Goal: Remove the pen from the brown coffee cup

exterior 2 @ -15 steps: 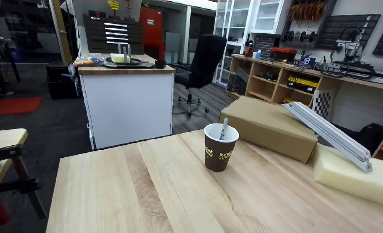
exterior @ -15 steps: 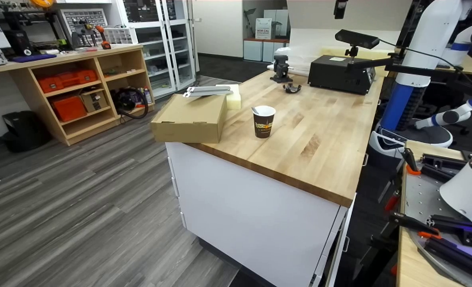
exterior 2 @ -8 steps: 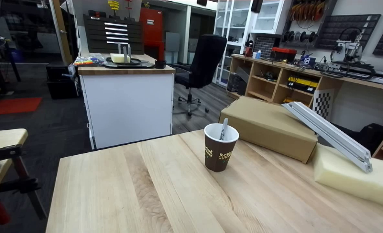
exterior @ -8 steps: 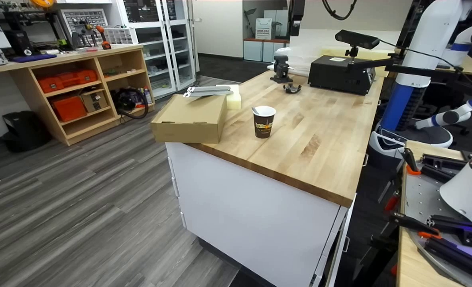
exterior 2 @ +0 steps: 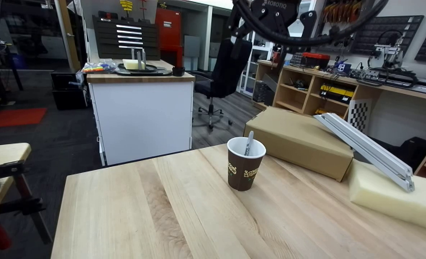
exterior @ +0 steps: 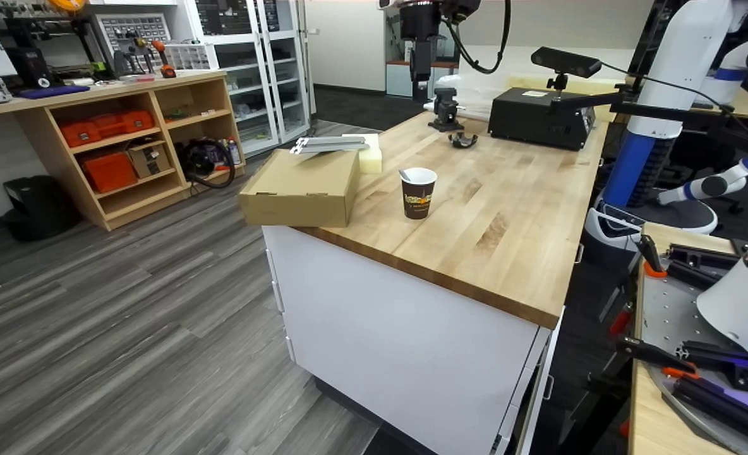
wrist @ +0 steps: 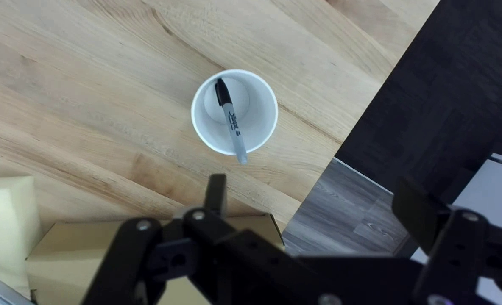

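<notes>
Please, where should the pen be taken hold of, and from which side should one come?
Probably grip the pen by its grey end, from above: that end pokes past the rim of the brown cup, while the black cap sits down inside. The pen leans, so the open end effector might tilt a little and close across that grey end.

Looks like smooth wood across the counter point(exterior 2: 137, 219), matt cardboard on the box point(exterior: 301, 189) over one corner, paper on the brown coffee cup point(exterior 2: 242, 174) near an edge, plastic on the pen point(wrist: 233, 125), dull metal on the bar point(exterior 2: 366, 148), foam on the block point(exterior 2: 389, 198).
</notes>
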Motion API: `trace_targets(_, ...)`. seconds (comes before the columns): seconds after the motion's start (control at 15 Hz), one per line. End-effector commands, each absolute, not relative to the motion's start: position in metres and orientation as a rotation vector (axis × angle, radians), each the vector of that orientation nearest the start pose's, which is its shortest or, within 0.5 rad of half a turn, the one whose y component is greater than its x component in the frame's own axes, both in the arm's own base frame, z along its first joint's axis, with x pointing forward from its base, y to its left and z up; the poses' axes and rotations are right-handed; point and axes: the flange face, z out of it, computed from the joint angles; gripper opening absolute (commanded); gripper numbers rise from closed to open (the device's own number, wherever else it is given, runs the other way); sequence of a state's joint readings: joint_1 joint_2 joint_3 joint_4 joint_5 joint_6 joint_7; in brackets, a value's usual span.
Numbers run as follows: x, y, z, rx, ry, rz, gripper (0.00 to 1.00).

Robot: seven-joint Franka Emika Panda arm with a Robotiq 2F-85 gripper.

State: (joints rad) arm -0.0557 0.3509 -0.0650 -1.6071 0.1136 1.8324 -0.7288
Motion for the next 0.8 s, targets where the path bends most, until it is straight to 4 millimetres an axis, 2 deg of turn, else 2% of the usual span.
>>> trace_targets(0.0, 0.66, -0.054, 0.41, -2.895, -0.877, 0.149, 1.0)
trace_targets(0.33, 0.662, -0.034, 0.39, -2.91, -0.931, 0.183, 1.0)
trace_targets(0.73, 0.663, -0.041, 0.372, -2.946, -0.91, 0.137, 1.0)
